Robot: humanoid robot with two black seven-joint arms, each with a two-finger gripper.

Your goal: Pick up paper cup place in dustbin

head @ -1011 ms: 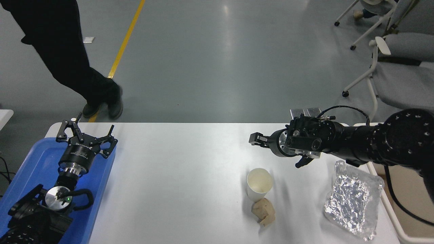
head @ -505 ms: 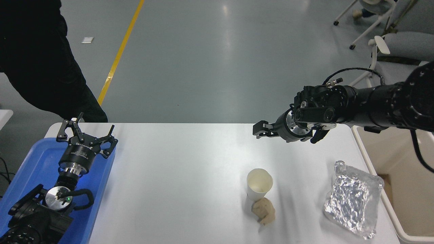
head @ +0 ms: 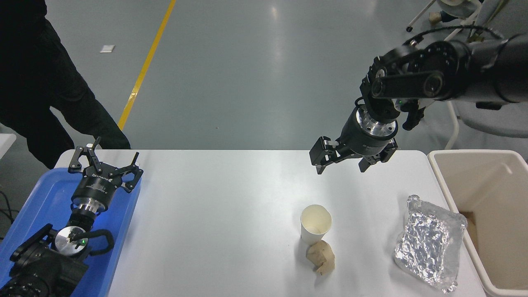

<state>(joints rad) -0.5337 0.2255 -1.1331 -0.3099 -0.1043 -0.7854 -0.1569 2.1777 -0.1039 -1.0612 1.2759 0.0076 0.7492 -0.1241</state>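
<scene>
Paper cup (head: 316,224) upright on desk (head: 222,214) — not yet grasped; right pincer (head: 340,165) wide, empty, poised above; left pincer (head: 105,159) parked wide; dustbin (head: 474,154) awaits — everything outstanding.

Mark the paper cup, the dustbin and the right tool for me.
paper cup (head: 316,222): head view, on its cream inside.
dustbin (head: 438,171): head view, on its left rim.
right tool (head: 343,164): head view, midway between its fingertips.
</scene>
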